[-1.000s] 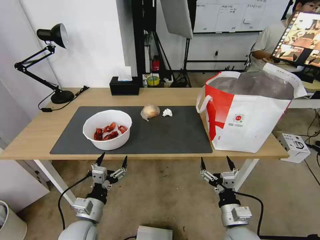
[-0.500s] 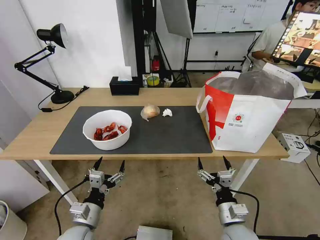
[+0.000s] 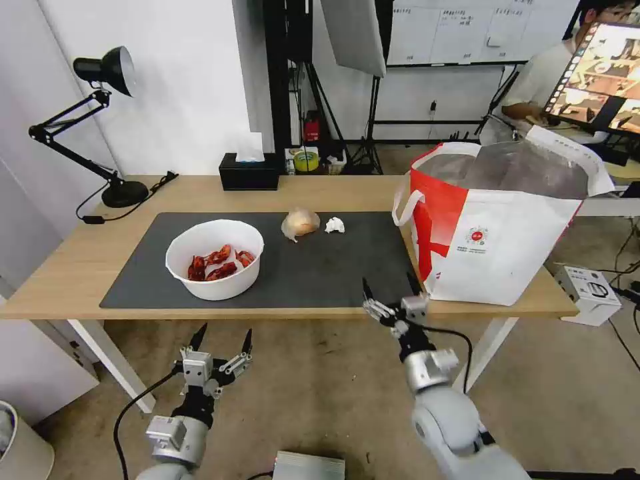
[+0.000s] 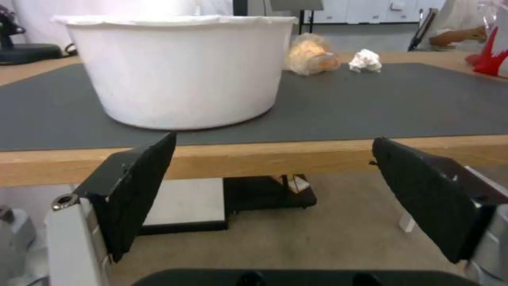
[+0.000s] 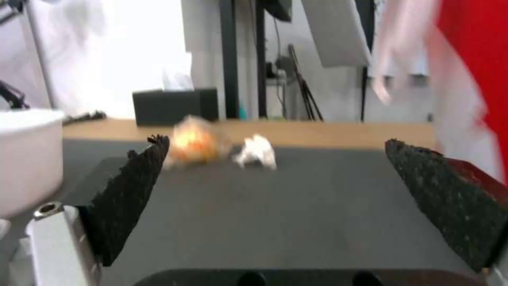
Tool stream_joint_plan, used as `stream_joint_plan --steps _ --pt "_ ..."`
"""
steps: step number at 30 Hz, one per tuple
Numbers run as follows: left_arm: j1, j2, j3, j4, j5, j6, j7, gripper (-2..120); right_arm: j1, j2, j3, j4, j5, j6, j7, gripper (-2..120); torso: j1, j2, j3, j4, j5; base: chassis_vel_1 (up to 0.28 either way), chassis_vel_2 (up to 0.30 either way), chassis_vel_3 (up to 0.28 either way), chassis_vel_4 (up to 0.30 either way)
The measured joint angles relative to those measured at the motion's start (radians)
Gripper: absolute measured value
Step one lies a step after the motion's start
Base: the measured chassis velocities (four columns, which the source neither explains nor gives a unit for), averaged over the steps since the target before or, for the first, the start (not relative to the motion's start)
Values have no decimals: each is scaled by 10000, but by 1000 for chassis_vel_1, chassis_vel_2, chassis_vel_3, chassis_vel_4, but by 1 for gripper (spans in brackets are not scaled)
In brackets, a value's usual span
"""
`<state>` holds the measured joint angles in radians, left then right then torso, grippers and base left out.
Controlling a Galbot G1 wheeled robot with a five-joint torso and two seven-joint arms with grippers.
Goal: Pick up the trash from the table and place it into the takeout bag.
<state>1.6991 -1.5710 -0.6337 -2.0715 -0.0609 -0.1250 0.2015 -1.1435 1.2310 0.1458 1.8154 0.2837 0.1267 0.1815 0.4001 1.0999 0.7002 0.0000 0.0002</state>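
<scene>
The right gripper (image 3: 392, 288) sits at the near edge of the bench (image 3: 320, 193), just over the front border of the dark grey mat (image 3: 320, 273), jaws released and spread wide. From the right wrist view the gap between them frames the tan film-skinned lump (image 5: 196, 145) and the small white tissue wad (image 5: 256, 155), so it looks lined up for one of those two, most likely the wad, which lies nearer its side. The left gripper (image 3: 221, 343) hangs below the bench edge at about 7 o'clock in the head view, jaws also released, facing the white bowl (image 4: 174, 67) across the front lip; it reads as waiting.

On the mat, the white bowl with red crayfish shells (image 3: 215, 259) stands at roughly 9 o'clock from the mat's middle. The lump (image 3: 300, 223) and the wad (image 3: 335, 225) lie just beside each other, apart, near the far edge at 12 o'clock. The takeout bag (image 3: 500, 220) stands upright on the bench's right end at 3 o'clock, mouth open and foil lining showing (a short carry from the wad).

The open mat between gripper and wad holds nothing in the way. The bag's near corner sits close to the right arm, and its loose strap handle (image 3: 403, 200) droops toward the mat; a swing rightward could brush it. A black tissue box (image 3: 249, 175) and a desk lamp (image 3: 100, 120) stand further back, well clear.
</scene>
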Motion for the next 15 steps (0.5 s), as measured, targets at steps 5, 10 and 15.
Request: stream_joint_plan --steps 5,10,15 --pt "122 -113 -115 -101 42 -90 -2 100 1431 -110 -599 -812 379 -235 173 100 0 0 0 0 -2 0 0 0 0" --pt "197 -204 -234 -205 53 -156 -2 100 2640 -79 -1133 -1754 843 -416 357 100 0 0 0 0 -3 0 0 0 0" --pt "342 -230 -360 -340 40 -248 -1 100 4095 169 -1649 -2761 1401 -965 676 100 0 0 0 0 -2 0 0 0 0"
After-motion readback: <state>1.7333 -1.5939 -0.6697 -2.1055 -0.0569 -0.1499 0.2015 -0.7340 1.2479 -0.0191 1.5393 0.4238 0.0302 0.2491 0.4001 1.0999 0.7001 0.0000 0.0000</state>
